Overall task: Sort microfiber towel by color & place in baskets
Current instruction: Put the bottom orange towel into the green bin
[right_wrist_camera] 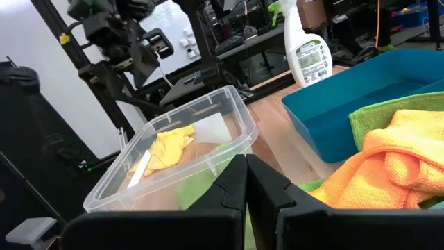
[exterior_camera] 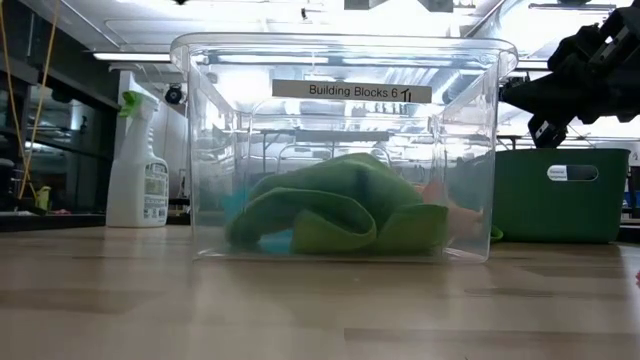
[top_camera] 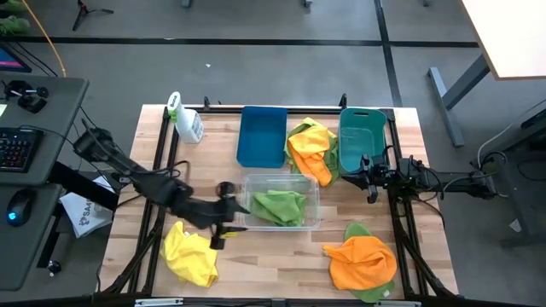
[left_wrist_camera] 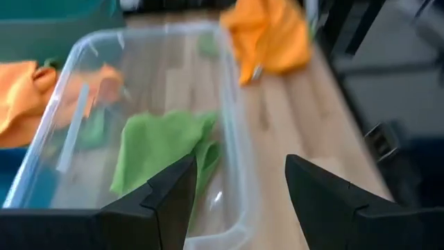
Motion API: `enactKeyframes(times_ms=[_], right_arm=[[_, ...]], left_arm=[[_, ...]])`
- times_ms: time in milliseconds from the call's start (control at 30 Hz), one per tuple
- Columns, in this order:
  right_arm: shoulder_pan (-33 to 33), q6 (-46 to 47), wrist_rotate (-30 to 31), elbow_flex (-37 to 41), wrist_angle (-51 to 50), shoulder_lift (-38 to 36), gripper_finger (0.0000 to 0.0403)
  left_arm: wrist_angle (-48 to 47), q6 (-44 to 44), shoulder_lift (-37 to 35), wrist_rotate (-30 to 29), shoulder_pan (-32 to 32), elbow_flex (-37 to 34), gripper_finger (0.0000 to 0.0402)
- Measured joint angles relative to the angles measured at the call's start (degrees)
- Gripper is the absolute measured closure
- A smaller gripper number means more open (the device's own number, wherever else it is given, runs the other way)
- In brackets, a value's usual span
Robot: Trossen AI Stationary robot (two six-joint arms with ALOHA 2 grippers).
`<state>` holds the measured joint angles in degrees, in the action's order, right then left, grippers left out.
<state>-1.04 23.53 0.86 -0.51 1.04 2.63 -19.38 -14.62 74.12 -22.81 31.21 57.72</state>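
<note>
Overhead and right wrist, yellow towel, blue basket

The left arm is reaching in from the table's left edge toward its middle, its left gripper holding its fingers spread apart and empty. The right arm is stretching in from the right edge, its right gripper keeping its fingers pressed together, holding nothing.
</note>
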Motion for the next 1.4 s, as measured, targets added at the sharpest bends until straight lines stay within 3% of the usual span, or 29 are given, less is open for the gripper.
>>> enactKeyframes(times_ms=[233, 333, 467, 600, 700, 833, 967, 1067, 1167, 1300, 1400], right_arm=[[0.0, -0.6, 0.7, 0.0, 0.4, 0.0, 0.0402], [0.0, 0.3, 3.7, 0.0, 1.3, 0.0, 0.0402], [0.0, 8.3, 8.1, 0.0, 6.2, -0.1, 0.0402], [0.0, 3.3, 12.3, 0.0, 13.9, 0.3, 0.0402], [0.0, -0.6, 7.8, 0.0, 21.7, 1.3, 0.0402], [0.3, -4.1, -5.2, 0.0, 35.9, 5.9, 0.0402], [2.2, -7.0, -7.4, -0.2, 45.6, 13.2, 0.0402], [3.0, -6.8, -7.4, -3.3, 41.5, 19.5, 0.0402], [3.2, -4.1, -7.4, -9.8, 30.3, 25.8, 0.0402], [4.4, -4.0, -5.9, -23.5, 3.2, 33.9, 0.0398], [6.4, 0.0, -0.7, -34.7, -18.9, 40.5, 0.0384]], left_arm=[[14.1, 1.6, -8.2, -5.4, 6.0, -8.6, 0.0193], [15.9, 4.5, -9.3, -9.3, 7.8, -10.3, 0.0193], [15.9, 5.1, -9.3, -13.6, 8.4, -12.0, 0.0193], [15.8, 1.6, -9.3, -17.5, 6.5, -13.5, 0.0193], [15.8, 2.2, -9.3, -19.9, 4.4, -13.8, 0.0193], [16.3, 6.8, -9.4, -19.8, 0.6, -13.8, 0.0193], [16.3, 9.3, -9.6, -18.7, -2.7, -13.8, 0.0193], [16.2, 10.6, -9.6, -16.4, -4.5, -13.8, 0.0193], [15.7, 12.1, -9.6, -15.3, -5.5, -13.8, 0.0193], [15.5, 12.9, -9.6, -15.3, -6.4, -13.8, 0.0193], [14.1, 12.8, -9.6, -15.3, -6.5, -13.8, 0.0193]])
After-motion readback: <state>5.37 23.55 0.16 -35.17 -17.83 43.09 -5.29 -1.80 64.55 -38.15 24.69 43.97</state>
